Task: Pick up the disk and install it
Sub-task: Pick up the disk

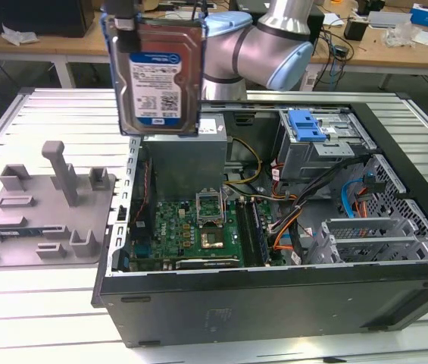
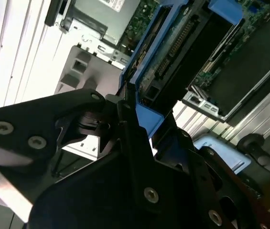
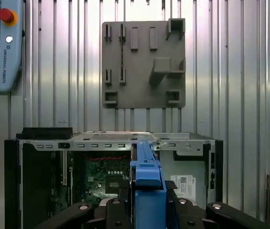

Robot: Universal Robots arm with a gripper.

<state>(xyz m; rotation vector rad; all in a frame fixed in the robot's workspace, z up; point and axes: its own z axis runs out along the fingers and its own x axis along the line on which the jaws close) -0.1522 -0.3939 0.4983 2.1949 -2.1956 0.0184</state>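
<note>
We record one ribbed metal table (image 1: pixel 47 318) carrying the whole set-up. On it lies one computer case (image 1: pixel 274 303), on its side with the panel off. We judge it lies this way so the interior can be reached from above.

One grey robot arm (image 1: pixel 267 45) reaches in from behind the case. One grey fixture plate (image 1: pixel 39 212) lies flat on the table just beside the case, at the exterior view's left. Two of its slots carry a thin memory stick.

The disk (image 1: pixel 157 76), one in number, hangs upright in the air with its label facing the exterior camera. It is above the case's rear corner on the exterior view's left and touches neither case nor plate. We judge that it is held high to clear the case walls.

The gripper (image 3: pixel 147 202) is clamped on the disk's blue bracket, one finger on each side of the bracket's edge in the first wrist view.

One blue latch (image 1: pixel 306 125) sits on the drive cage, well apart from the disk.
</note>
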